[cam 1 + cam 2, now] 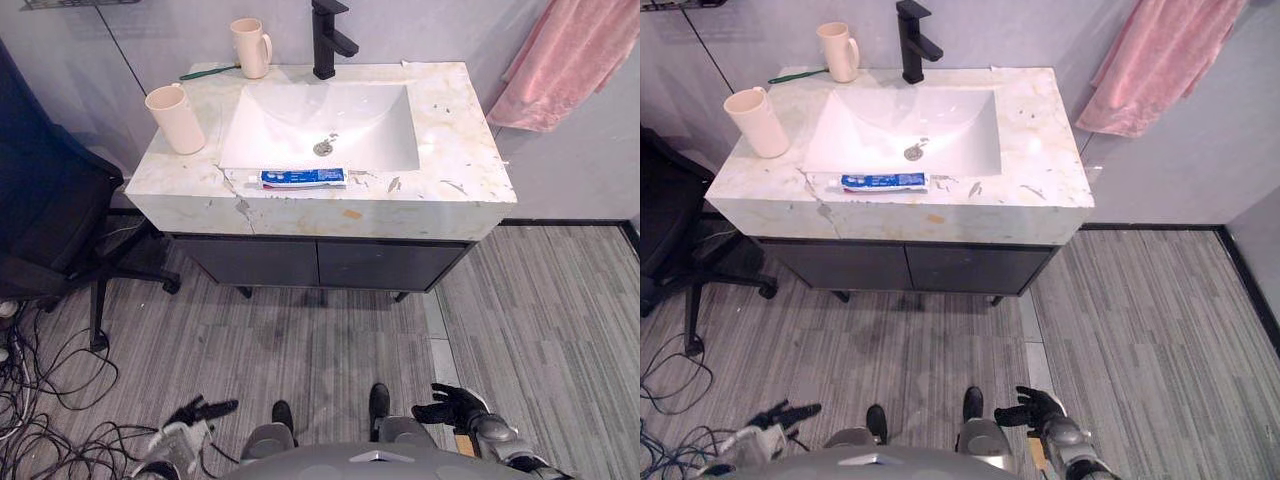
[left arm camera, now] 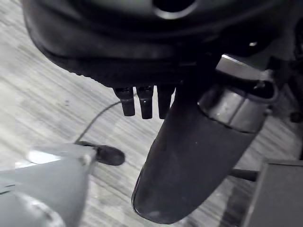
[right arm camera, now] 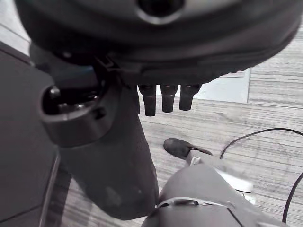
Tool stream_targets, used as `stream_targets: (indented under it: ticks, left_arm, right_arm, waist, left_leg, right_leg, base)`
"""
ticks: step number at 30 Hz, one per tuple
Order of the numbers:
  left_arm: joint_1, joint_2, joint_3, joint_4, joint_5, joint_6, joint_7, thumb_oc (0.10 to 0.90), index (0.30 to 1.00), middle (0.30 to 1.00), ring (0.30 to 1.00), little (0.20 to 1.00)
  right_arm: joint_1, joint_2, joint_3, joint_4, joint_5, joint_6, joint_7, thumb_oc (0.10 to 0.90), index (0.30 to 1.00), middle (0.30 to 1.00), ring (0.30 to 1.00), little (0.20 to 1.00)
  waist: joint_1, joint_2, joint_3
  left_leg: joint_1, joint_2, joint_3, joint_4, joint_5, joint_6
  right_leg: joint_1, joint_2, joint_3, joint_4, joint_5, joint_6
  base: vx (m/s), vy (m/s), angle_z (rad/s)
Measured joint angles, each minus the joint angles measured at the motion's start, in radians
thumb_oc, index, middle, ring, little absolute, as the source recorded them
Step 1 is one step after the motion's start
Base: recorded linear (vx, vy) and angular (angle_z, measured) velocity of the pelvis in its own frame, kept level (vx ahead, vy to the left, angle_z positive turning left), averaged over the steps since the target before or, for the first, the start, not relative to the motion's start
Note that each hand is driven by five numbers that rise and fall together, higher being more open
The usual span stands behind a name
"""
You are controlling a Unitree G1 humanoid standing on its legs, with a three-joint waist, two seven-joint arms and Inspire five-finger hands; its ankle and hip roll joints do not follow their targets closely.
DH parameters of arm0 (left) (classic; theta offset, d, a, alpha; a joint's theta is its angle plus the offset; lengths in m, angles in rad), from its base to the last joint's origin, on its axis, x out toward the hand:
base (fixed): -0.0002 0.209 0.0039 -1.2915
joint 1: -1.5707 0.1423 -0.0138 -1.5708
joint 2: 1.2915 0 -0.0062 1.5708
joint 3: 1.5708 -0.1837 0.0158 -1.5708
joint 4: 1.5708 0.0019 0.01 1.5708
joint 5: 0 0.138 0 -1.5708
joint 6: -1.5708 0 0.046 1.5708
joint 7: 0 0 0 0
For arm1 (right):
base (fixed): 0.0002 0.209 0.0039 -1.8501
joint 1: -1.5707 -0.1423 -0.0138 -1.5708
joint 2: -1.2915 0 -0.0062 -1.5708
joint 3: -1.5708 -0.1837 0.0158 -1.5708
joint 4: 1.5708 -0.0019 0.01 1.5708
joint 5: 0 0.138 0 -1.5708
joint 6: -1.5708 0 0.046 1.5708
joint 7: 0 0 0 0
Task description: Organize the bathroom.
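A marble countertop [image 1: 452, 140] holds a white sink basin [image 1: 290, 115] under a black faucet [image 1: 328, 38]. A blue and white toothpaste tube [image 1: 303, 178] lies flat on the front rim. One beige cup [image 1: 176, 119] stands at the left edge, a second beige cup [image 1: 251, 47] at the back beside a green toothbrush [image 1: 208, 72] that lies on the counter. My left hand [image 1: 200, 412] and right hand [image 1: 455, 405] hang low by my sides, far from the counter. Both are open with straight fingers [image 2: 144, 101] [image 3: 163, 99] and hold nothing.
A pink towel [image 1: 565, 60] hangs on the wall to the right of the counter. A dark office chair [image 1: 50, 220] stands at the left, close to the vanity. Dark cabinet doors [image 1: 320, 262] sit below the counter. Grey plank floor [image 1: 330, 340] lies between me and the vanity.
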Motion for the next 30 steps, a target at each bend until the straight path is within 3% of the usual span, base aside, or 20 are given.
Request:
stream_targets:
  ticks: [6,26,27,28,29,30]
  left_arm:
    - [0.036,-0.01,0.002,0.005,0.006,0.0,0.002,0.8,0.9,0.9,0.9,0.9]
    - [0.026,0.007,0.005,-0.027,0.012,-0.004,0.003,0.8,0.9,0.9,0.9,0.9]
    - [0.018,0.007,0.005,-0.026,0.013,-0.001,-0.005,0.8,0.9,0.9,0.9,0.9]
    - [-0.008,-0.001,0.005,-0.018,0.013,0.001,-0.005,0.8,0.9,0.9,0.9,0.9]
    - [-0.022,-0.016,-0.001,-0.015,0.014,0.003,-0.009,0.8,0.9,0.9,0.9,0.9]
    - [-0.016,-0.022,-0.003,-0.015,0.017,0.002,-0.012,0.8,0.9,0.9,0.9,0.9]
  right_arm:
    - [0.002,0.004,-0.022,0.014,-0.006,-0.007,0.013,0.8,0.9,0.9,0.9,0.9]
    - [-0.002,0.003,-0.032,0.028,-0.007,0.006,0.016,0.8,0.9,0.9,0.9,0.9]
    - [-0.013,0.002,-0.037,0.039,-0.008,0.005,0.018,0.8,0.9,0.9,0.9,0.9]
    - [-0.028,-0.006,-0.041,0.032,-0.006,-0.008,0.019,0.8,0.9,0.9,0.9,0.9]
    - [-0.046,-0.044,-0.055,0.011,0.0,-0.027,0.02,0.8,0.9,0.9,0.9,0.9]
    - [-0.052,-0.076,-0.069,-0.017,-0.002,-0.042,0.021,0.8,0.9,0.9,0.9,0.9]
  waist:
    - [0.011,0.0,0.0]
    - [0.008,0.001,0.004]
    - [0.005,-0.002,0.011]
    - [0.005,-0.003,0.04]
    - [-0.004,0.025,0.063]
    - [-0.023,0.054,0.064]
  left_leg:
    - [0.01,-0.01,-0.03,-0.002,0.001,0.0]
    - [0.021,-0.029,-0.026,-0.018,-0.001,0.01]
    - [0.018,-0.042,-0.015,0.002,-0.019,0.029]
    - [-0.029,-0.06,0.018,0.123,-0.079,0.108]
    - [-0.095,-0.053,0.052,0.263,-0.131,0.161]
    - [-0.097,-0.038,0.059,0.269,-0.17,0.122]
  right_leg:
    - [0.026,-0.007,-0.027,-0.008,-0.006,0.004]
    - [0.028,-0.028,-0.028,0.0,-0.007,0.014]
    - [-0.003,-0.045,-0.026,0.069,-0.018,0.033]
    - [-0.073,-0.077,-0.006,0.209,-0.041,0.056]
    - [-0.17,-0.095,0.012,0.376,-0.05,0.071]
    - [-0.226,-0.093,0.024,0.487,-0.03,0.078]
  base:
    - [0.06,0.018,0.15]
    - [0.02,0.029,0.0]
    - [0.0,0.084,-0.12]
    - [0.05,0.059,-0.16]
    - [0.13,-0.094,-0.17]
    - [0.2,-0.171,-0.25]
